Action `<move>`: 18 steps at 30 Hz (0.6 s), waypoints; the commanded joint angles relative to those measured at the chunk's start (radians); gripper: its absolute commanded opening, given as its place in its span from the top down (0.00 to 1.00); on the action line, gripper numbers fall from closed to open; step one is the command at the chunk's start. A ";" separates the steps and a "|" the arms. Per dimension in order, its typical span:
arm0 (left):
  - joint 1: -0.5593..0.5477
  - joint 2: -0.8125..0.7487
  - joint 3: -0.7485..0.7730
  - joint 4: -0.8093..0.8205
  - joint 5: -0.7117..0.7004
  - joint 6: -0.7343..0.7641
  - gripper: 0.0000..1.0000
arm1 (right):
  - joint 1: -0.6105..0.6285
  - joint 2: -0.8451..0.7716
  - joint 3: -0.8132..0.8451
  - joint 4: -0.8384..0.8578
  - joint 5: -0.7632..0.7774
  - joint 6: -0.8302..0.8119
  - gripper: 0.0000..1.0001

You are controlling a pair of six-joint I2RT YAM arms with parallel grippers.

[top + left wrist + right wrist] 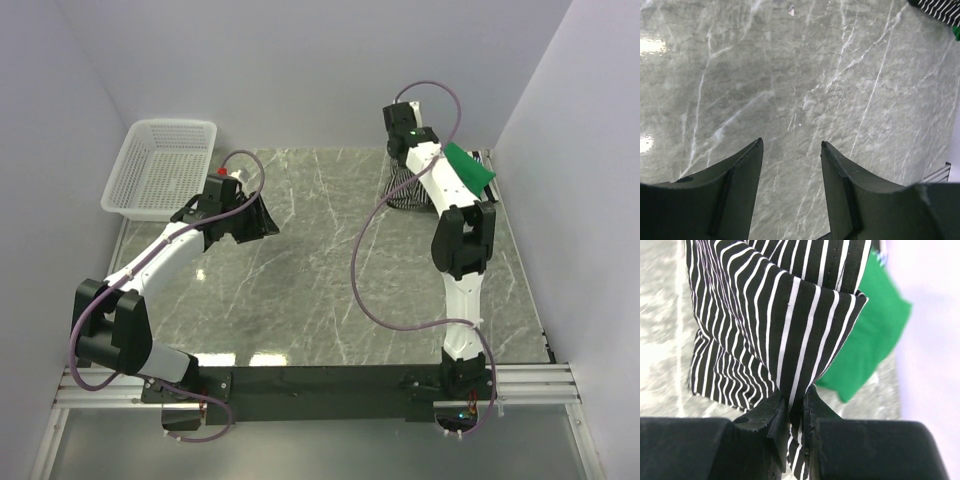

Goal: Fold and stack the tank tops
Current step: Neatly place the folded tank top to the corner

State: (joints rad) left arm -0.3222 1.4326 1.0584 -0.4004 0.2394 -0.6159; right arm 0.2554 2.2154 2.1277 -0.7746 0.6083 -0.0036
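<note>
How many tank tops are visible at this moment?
2. The black-and-white striped top is pinched in the right end effector at the far right of the table. The green top lies beside it. Another may be hidden beneath them.

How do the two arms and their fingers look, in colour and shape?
Both arms, left arm and right arm, have white links and black joints. A thin purple cable loops along each. The fingers are dark, flat and tapered. The left wrist carries a small red part.
</note>
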 commanded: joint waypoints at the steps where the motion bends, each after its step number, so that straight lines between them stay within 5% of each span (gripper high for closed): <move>1: 0.002 -0.024 -0.003 0.052 0.046 0.021 0.44 | -0.018 -0.028 0.054 0.003 0.053 -0.099 1.00; 18: 0.000 0.008 -0.006 0.064 0.090 0.018 0.45 | -0.223 -0.152 -0.005 0.064 -0.226 -0.013 1.00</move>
State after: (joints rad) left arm -0.3222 1.4380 1.0573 -0.3744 0.3016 -0.6132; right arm 0.0753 2.1479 2.1262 -0.7616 0.4545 -0.0662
